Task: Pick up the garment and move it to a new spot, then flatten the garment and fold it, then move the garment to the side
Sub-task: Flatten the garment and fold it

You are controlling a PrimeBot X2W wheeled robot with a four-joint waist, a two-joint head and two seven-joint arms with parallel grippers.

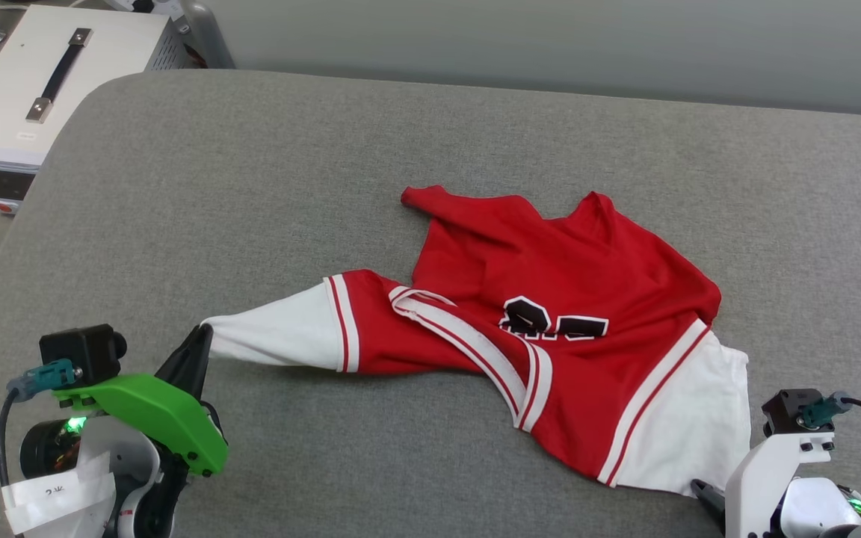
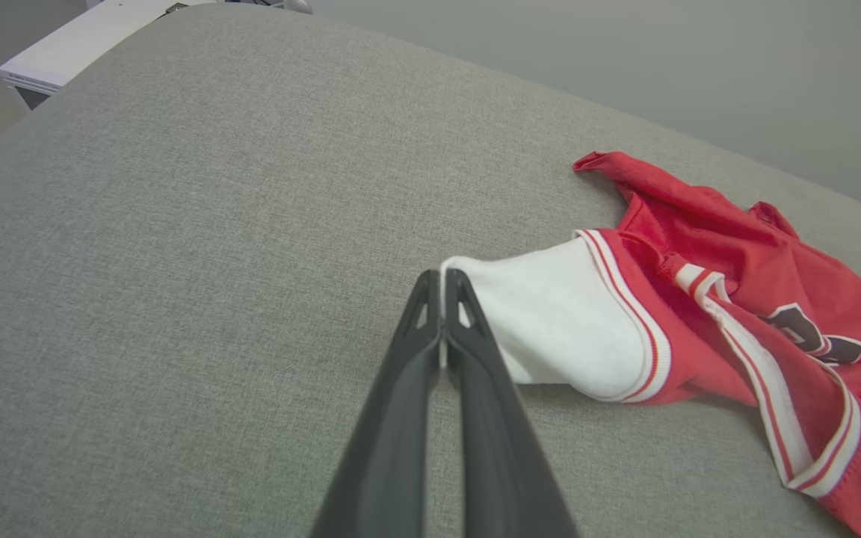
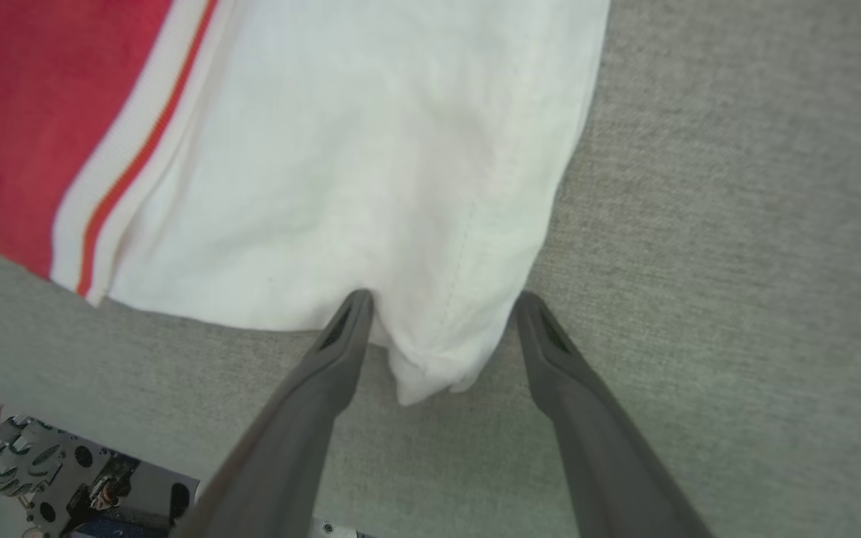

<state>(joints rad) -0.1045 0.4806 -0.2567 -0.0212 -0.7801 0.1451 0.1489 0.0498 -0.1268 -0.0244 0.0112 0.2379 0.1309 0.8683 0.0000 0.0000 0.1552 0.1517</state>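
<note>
You've got one garment point(image 1: 550, 299), crumpled at center-right of the head frame on the gray surface point(image 1: 251, 187). Two grippers: left gripper point(image 1: 202, 338), lower left, is clenched on one white sleeve tip point(image 2: 550, 321). The right gripper point(image 3: 442, 302), lower right, is spread wide astride the other sleeve corner point(image 3: 430, 373), not gripping. One white box point(image 1: 27, 97) sits at upper left.
</note>
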